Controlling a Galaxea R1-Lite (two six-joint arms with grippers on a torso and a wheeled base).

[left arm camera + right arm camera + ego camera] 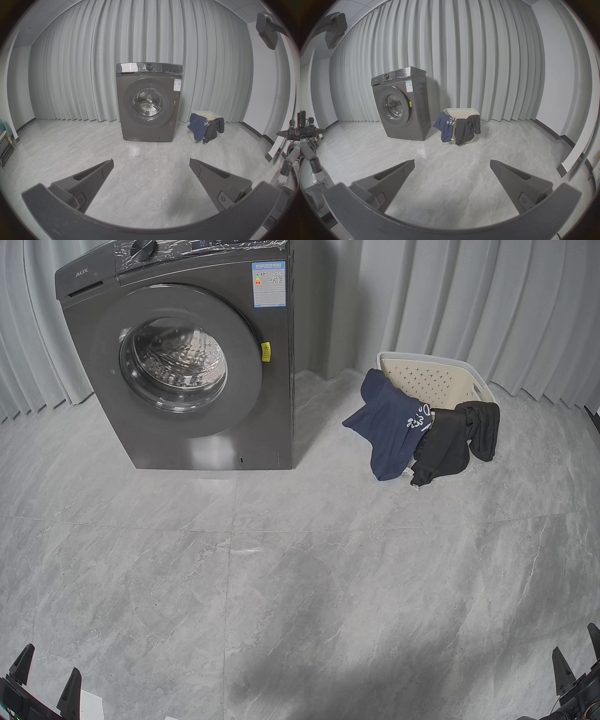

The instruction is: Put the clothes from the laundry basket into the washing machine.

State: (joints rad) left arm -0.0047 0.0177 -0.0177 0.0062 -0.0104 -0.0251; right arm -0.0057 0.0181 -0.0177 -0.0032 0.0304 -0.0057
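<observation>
The left gripper [151,162] and the right gripper [452,162] are hovering low over a grey tiled floor [312,590], each holding its two dark fingers spread wide with nothing between them. Well ahead of the left gripper, a dark grey front-loading washing machine [187,359] is standing before pale curtains [487,302]. Well ahead of the right gripper, near the machine's right side, a cream laundry basket [431,359] is sitting on the floor. A navy T-shirt [390,427] and a black garment [453,437] are draping over its near rim, side by side, hanging down its front.
</observation>
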